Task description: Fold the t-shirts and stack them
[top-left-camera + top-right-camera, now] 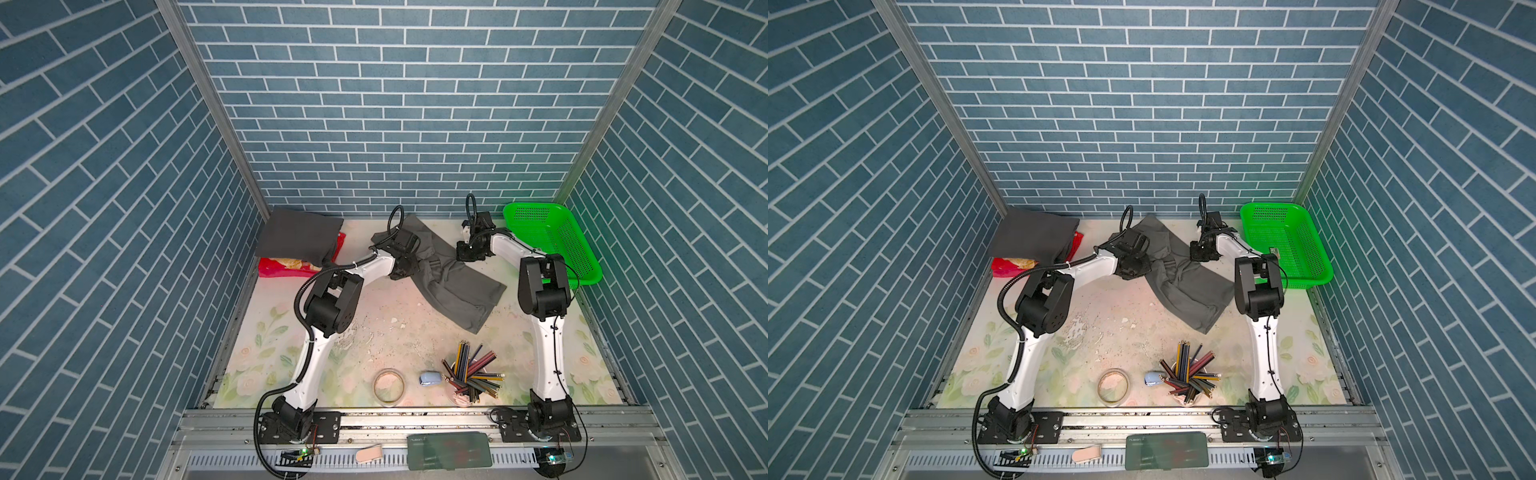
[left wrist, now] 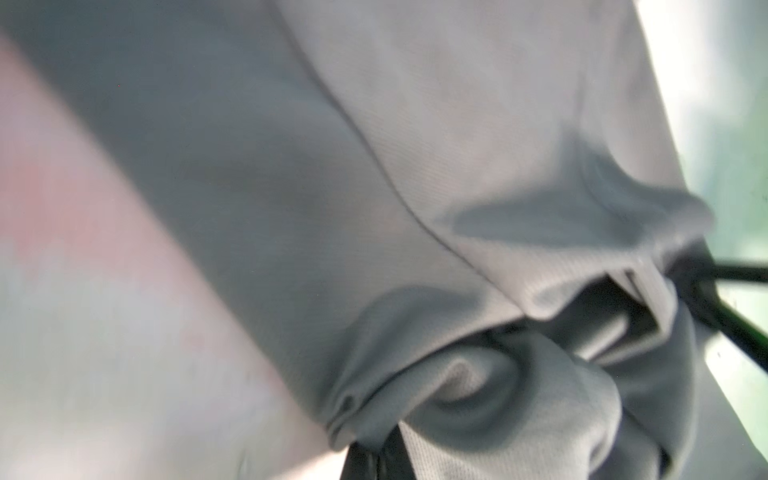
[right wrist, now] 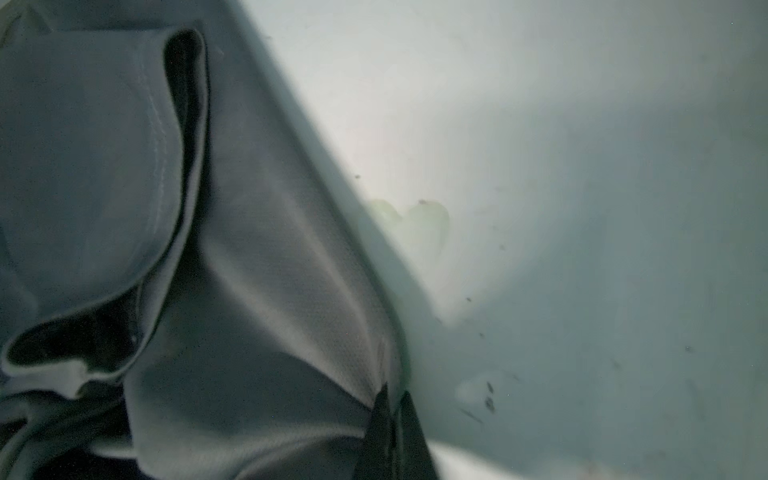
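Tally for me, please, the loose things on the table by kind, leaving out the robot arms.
T-shirts: 3 (mid-grey t-shirt, charcoal t-shirt, red t-shirt)
Green basket: 1
Tape ring: 1
Small pale blue item: 1
Cup of coloured pencils: 1
Total: 7

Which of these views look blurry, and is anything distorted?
Left wrist view: mostly soft, the grey t-shirt filling it. Right wrist view: cloth weave fairly sharp, tabletop hazy and shadowed. Both top views: crisp, evenly lit, wide-angle splaying the brick walls.
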